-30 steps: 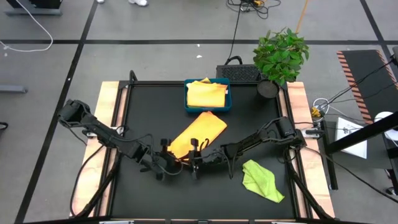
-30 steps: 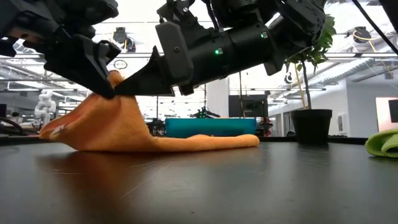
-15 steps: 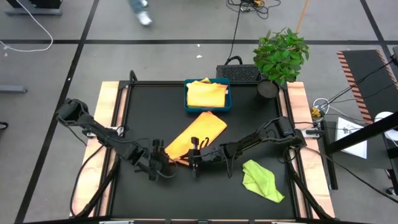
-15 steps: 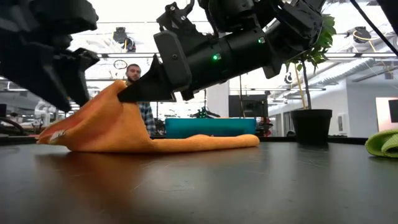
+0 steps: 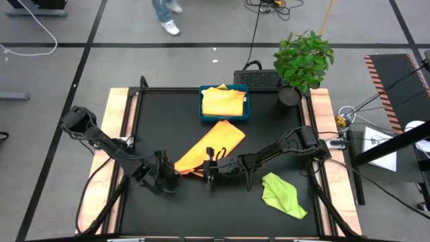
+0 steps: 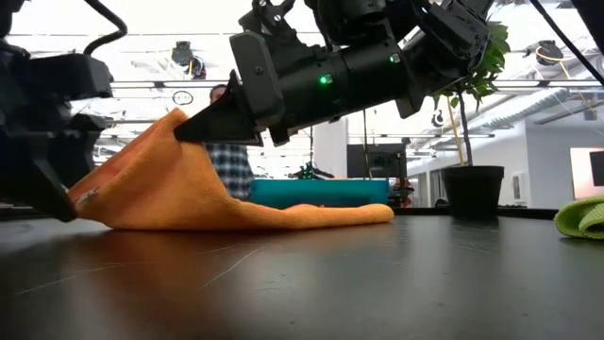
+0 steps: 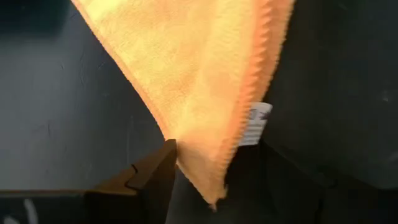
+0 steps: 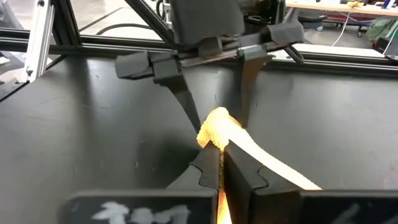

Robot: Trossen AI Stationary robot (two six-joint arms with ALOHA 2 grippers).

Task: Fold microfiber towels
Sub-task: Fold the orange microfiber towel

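Orange-yellow soft microfiber towel point(image 5: 209, 148) is lifted at one corner by the closed right pincer point(image 5: 207, 173), while the left pincer point(image 5: 169, 180) stands open beside it.

Both arms are matte black, built of rounded jointed links with thin black cables looped alongside. The right pincer point(image 6: 179, 132) tapers into 2 flat, wedge-shaped black fingers; a small green light glows on its housing.
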